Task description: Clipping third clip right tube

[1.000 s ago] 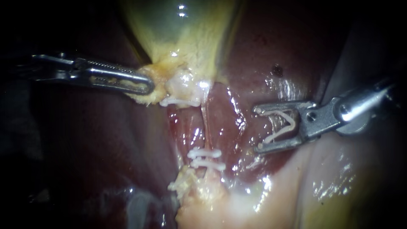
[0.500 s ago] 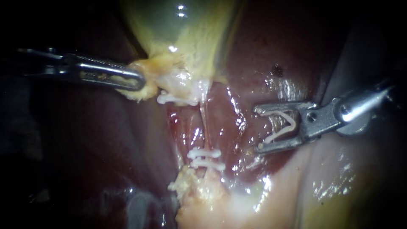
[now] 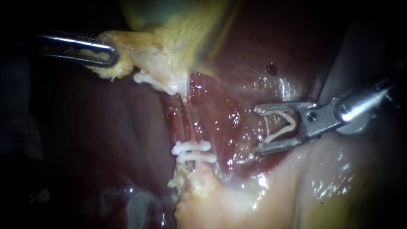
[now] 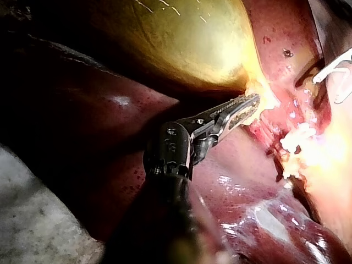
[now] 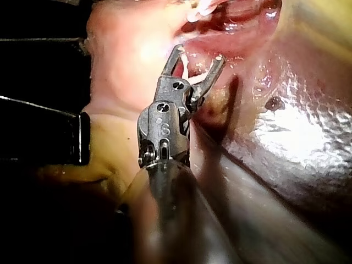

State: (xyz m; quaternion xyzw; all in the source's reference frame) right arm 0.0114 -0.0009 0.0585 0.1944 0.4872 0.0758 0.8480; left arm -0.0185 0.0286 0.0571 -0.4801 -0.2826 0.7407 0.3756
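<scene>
**Instruments set for a crosswise bite on the tube (image 3: 189, 123)**

Stretched between the gallbladder (image 3: 199, 29) and a fatty stump on the liver (image 3: 106, 140), the pale tube runs lengthwise from the gallbladder's neck to a pair of white clips (image 3: 193, 152) lying side by side across its far end. A further clip (image 3: 148, 80) sits at the neck itself. The endoscope view does not make plain whether this is the right tube that the task names.

The left instrument (image 3: 112, 59) has its jaws pinched on yellowish tissue at the gallbladder's neck and holds it out to the side, which appears to keep the tube taut. The right instrument (image 3: 257, 128) stands off to the tube's side, near it but not touching. Its jaws are spread wide around a loaded clip (image 3: 291, 123), one leg of which lies along each jaw.

The mouth of those jaws faces the tube squarely, about at right angles to its length. It is level with the bare stretch just above the paired clips. The right instrument is the nearer of the two to that stretch. A straight advance across the glistening liver bed would likely bring the tube between the clip's legs.
</scene>
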